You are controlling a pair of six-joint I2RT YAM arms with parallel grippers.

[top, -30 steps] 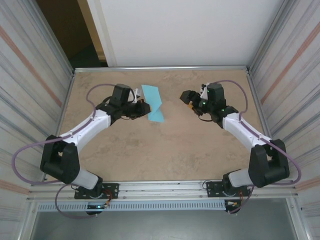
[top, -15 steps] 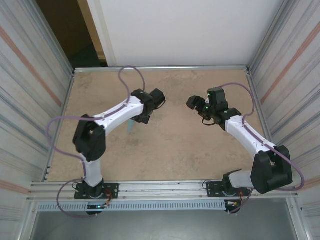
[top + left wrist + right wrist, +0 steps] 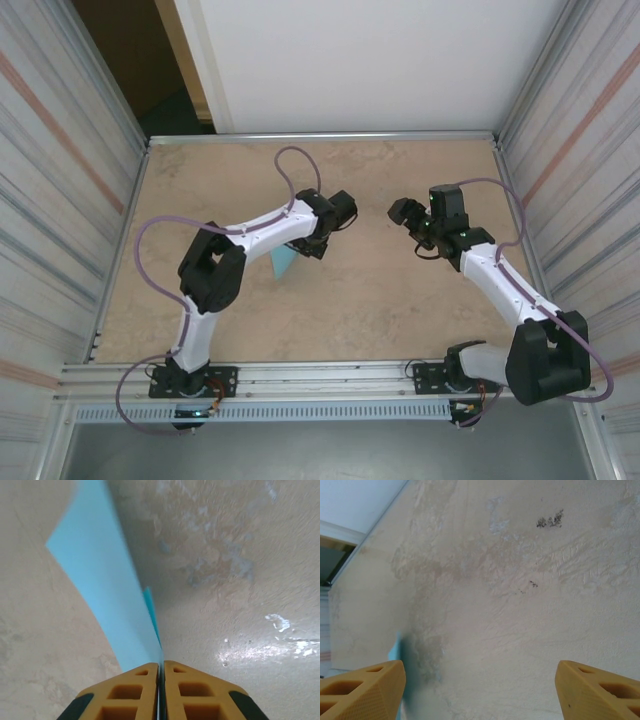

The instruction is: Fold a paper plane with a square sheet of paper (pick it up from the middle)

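Paper [image 3: 100, 595] pinched in left tool [image 3: 159, 675]; folds hard to read.

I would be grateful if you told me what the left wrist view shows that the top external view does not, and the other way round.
The left wrist view adds close detail: the left gripper has its orange fingers pressed together on the edge of the blue sheet of paper, and a second layer peeks out behind the first. The top external view adds the layout: both arms bend over the table, and the right gripper is well apart from the sheet. Both views share the blue sheet and the tan table surface.
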